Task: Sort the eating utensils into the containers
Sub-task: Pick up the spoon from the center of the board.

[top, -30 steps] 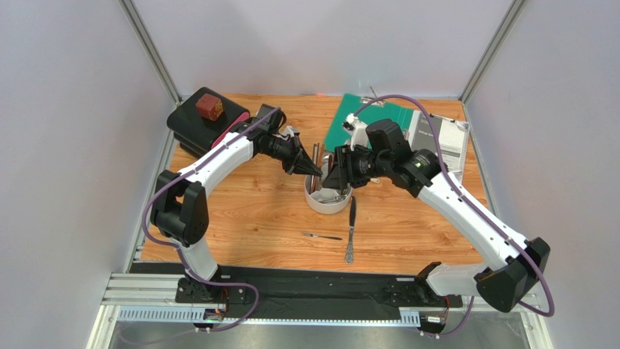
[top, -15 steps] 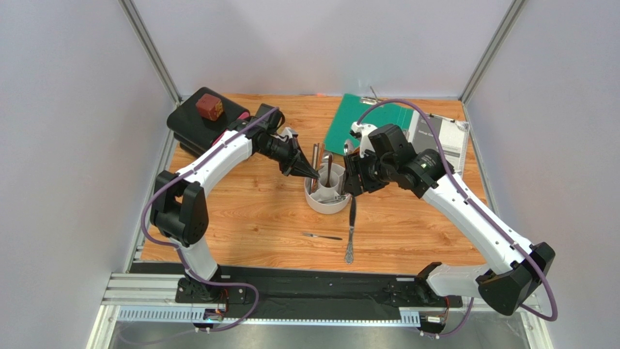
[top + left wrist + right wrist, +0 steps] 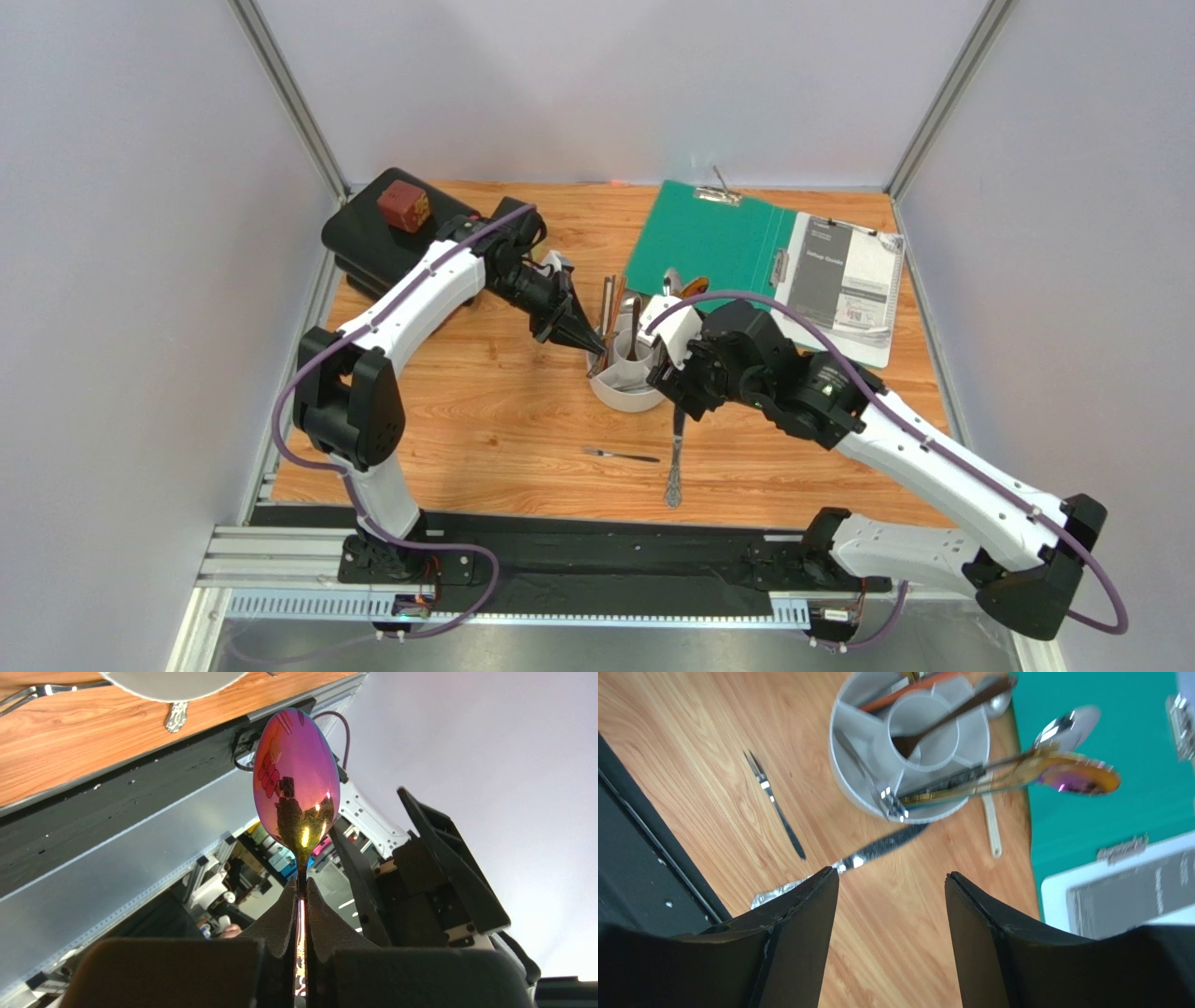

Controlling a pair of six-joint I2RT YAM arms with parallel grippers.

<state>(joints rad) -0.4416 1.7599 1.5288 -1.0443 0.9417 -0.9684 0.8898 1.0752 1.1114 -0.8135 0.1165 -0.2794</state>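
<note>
- Our left gripper (image 3: 300, 903) is squeezed tight on the shiny purple spoon (image 3: 297, 784), just by the round white holder (image 3: 624, 401).
- Our right gripper (image 3: 889, 882) is spread wide above the knife (image 3: 676, 455).
- We see the knife and a small fork (image 3: 622, 455) lying on the table (image 3: 491, 406) near the holder.

Your top external camera sits above and behind the near edge of the table (image 3: 477, 406), looking down and forward, far enough back that all four edges fit. Your left wrist camera is rolled nearly upside down, very close behind the iridescent spoon (image 3: 297, 777). It faces back over the near edge, with wood only along its top left. Your right wrist camera looks down from moderate height over the table's middle. All three views share the white holder (image 3: 620, 398), knife (image 3: 678, 437) and fork (image 3: 777, 812).
</note>
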